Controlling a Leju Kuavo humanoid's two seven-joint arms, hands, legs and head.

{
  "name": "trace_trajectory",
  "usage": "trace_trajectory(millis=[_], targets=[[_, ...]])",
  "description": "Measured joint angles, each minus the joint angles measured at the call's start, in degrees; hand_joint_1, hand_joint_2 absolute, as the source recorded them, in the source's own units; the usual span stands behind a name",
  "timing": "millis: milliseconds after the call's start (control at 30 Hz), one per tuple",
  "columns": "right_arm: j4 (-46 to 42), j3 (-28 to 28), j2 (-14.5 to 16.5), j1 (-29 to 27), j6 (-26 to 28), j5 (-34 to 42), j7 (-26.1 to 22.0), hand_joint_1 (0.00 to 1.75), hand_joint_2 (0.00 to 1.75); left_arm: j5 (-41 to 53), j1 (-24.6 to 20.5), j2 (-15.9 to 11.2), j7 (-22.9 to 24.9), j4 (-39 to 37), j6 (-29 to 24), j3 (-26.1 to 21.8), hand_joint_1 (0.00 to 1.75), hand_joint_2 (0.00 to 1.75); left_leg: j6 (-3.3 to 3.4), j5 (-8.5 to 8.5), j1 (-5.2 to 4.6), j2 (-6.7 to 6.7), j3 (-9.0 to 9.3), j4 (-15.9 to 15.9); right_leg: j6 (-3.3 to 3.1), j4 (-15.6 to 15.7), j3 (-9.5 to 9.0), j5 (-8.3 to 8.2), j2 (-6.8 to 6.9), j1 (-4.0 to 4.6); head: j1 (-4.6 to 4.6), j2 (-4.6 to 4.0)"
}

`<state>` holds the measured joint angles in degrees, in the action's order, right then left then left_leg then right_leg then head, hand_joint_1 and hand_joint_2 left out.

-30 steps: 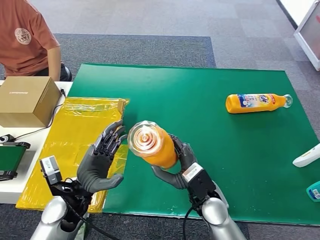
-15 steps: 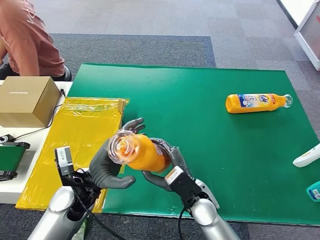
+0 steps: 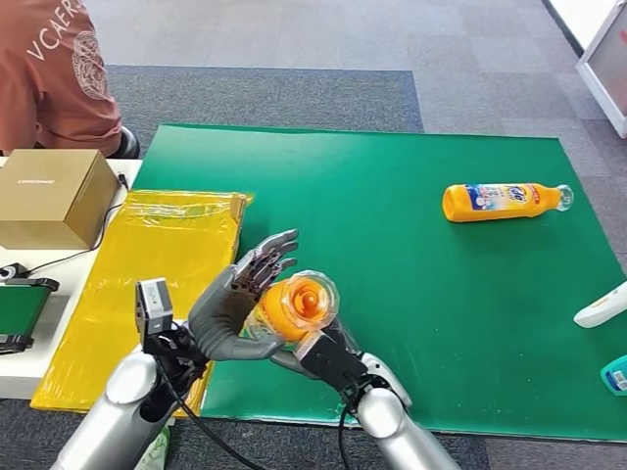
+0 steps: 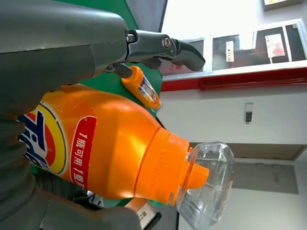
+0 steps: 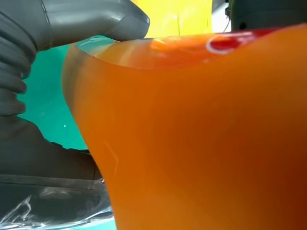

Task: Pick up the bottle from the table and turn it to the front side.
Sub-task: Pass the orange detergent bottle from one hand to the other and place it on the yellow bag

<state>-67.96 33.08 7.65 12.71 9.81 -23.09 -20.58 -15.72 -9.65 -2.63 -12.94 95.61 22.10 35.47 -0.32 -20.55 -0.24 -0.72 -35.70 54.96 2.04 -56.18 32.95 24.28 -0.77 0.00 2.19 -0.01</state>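
An orange detergent bottle (image 3: 294, 305) with a clear cap hangs above the near left part of the green mat (image 3: 414, 166), cap end toward my head. My right hand (image 3: 325, 354) grips its lower body from beneath; the right wrist view is close on the orange bottle (image 5: 203, 139) with the thumb (image 5: 94, 19) across it. My left hand (image 3: 230, 311) cups the labelled side of the bottle (image 4: 108, 143), palm against it, thumb beneath, fingers (image 4: 159, 45) stretched straight past it. A second orange bottle (image 3: 503, 201) lies on its side at the mat's far right.
A yellow plastic bag (image 3: 148, 255) covers the table left of the mat, with a cardboard box (image 3: 52, 196) behind it. A person in a rust shirt (image 3: 52, 78) stands at the far left. A white item (image 3: 602, 305) and a teal one (image 3: 615, 374) lie at the right edge.
My right hand drew the bottle nearer and swung its cap end back to the right. My left hand closed in until its palm met the bottle. The person at far left shifted.
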Motion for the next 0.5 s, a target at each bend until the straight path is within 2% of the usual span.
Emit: trace_trajectory(millis=[233,433,467,500], targets=[[0.2,-0.1,0.0,0.3,0.7,0.2,0.4,1.75,1.75,1.5,-0.1,-0.4,0.0,-0.6,-1.1,0.4,1.75,1.75,0.0,0.0,0.0,0.0,0.0,0.0,0.0,0.0,0.0,0.0,0.0,0.0,0.0,-0.01],[-0.3,-0.2,-0.2,0.3,1.3,-0.6,0.9,1.75,1.75,3.4,-1.0,-0.8,0.8,-0.6,-1.3,0.5,1.4,1.75,0.0,0.0,0.0,0.0,0.0,0.0,0.0,0.0,0.0,0.0,0.01,0.0,-0.01,0.01],[-0.3,-0.3,-0.3,0.3,1.3,-0.8,0.9,1.75,1.75,4.1,-1.4,-1.1,1.1,-0.6,-1.4,0.6,1.2,1.75,0.0,0.0,0.0,0.0,0.0,0.0,0.0,0.0,-0.01,0.0,0.01,0.0,-0.01,0.01],[-0.3,-0.4,-0.4,0.3,1.4,-1.0,1.0,1.75,1.75,5.0,-1.9,-1.4,1.5,-0.7,-1.4,0.8,0.82,1.75,0.0,0.01,0.0,0.0,0.0,0.0,0.0,0.0,-0.01,0.0,0.01,0.0,-0.01,0.01]])
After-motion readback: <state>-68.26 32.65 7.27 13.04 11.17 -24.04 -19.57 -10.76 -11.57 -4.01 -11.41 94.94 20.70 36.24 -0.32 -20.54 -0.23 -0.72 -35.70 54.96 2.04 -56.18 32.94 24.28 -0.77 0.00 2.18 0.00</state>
